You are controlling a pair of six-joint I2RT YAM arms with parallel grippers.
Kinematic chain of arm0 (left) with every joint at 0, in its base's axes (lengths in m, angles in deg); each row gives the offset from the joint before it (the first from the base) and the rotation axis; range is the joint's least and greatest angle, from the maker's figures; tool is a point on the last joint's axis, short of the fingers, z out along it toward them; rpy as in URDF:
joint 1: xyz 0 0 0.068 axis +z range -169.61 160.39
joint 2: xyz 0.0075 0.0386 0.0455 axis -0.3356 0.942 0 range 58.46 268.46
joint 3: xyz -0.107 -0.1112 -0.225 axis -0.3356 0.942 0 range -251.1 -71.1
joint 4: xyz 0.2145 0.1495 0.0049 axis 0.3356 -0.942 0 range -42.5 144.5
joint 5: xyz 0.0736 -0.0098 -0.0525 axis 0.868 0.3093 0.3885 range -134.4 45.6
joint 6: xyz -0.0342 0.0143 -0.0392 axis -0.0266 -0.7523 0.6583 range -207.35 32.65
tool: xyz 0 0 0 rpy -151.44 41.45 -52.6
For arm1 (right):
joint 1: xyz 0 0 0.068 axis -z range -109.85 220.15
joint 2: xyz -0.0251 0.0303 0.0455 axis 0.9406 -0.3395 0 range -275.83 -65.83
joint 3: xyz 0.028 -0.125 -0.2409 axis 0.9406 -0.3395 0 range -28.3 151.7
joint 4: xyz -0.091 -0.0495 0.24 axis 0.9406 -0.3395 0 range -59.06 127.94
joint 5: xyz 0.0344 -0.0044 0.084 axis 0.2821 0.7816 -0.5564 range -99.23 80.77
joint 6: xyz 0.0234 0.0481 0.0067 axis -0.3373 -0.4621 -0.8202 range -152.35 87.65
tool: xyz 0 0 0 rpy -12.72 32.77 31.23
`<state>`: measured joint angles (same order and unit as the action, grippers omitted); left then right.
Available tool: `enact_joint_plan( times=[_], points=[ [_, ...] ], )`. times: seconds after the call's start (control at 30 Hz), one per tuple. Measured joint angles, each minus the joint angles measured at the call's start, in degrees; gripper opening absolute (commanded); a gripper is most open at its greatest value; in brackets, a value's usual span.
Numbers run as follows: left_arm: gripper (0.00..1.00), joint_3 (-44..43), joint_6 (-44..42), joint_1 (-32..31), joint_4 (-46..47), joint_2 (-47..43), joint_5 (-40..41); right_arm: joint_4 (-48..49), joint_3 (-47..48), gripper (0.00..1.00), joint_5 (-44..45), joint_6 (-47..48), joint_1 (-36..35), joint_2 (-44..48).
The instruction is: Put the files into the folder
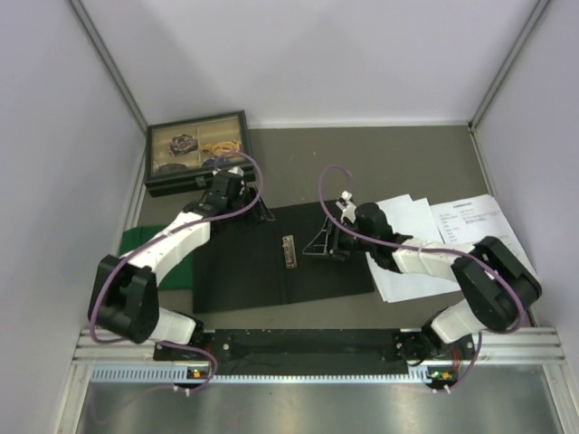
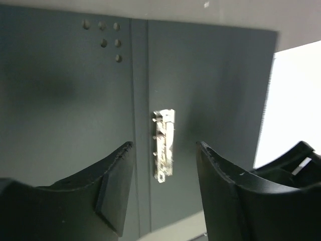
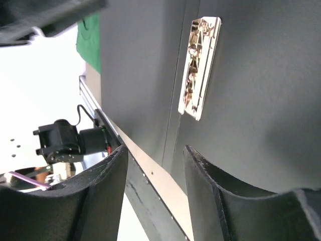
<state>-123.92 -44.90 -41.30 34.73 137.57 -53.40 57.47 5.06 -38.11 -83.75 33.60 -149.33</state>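
The folder (image 1: pixel 244 271) lies open in the middle of the table, black inside up, with its metal clip (image 1: pixel 289 250) on the spine. The files (image 1: pixel 412 226) are loose white sheets on the table to its right; the far-right sheet (image 1: pixel 475 217) is printed. My left gripper (image 1: pixel 260 214) is open and empty above the folder's far edge. My right gripper (image 1: pixel 323 246) is open and empty over the folder's right half, just right of the clip. The left wrist view shows the clip (image 2: pixel 165 125) between my open fingers (image 2: pixel 115 175); the right wrist view shows it too (image 3: pixel 199 68).
A black glass-lidded box (image 1: pixel 197 149) stands at the back left. A green cloth (image 1: pixel 136 240) lies under the folder's left side, and also shows in the right wrist view (image 3: pixel 89 42). The arm bases and a black rail (image 1: pixel 308 348) run along the near edge. Grey walls enclose the table.
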Motion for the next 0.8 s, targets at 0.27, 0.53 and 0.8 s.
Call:
enact_joint_plan(
  times=[0.27, 0.53, 0.8],
  points=[
    [0.41, -0.11, -0.66, -4.57, 3.04, 10.23, 3.5, 9.09, -0.02, 0.49, -2.54, -4.79, -0.35, -10.38],
    [0.39, -0.13, -0.61, -6.27, 6.27, 14.93, 5.66, 12.37, 0.74, 0.4, -2.6, -5.92, -3.04, -15.45],
    [0.4, -0.11, -0.52, -7.89, 8.59, 16.85, 6.54, 16.83, 2.36, 0.37, -3.45, -8.41, -4.28, -21.24]
  ],
)
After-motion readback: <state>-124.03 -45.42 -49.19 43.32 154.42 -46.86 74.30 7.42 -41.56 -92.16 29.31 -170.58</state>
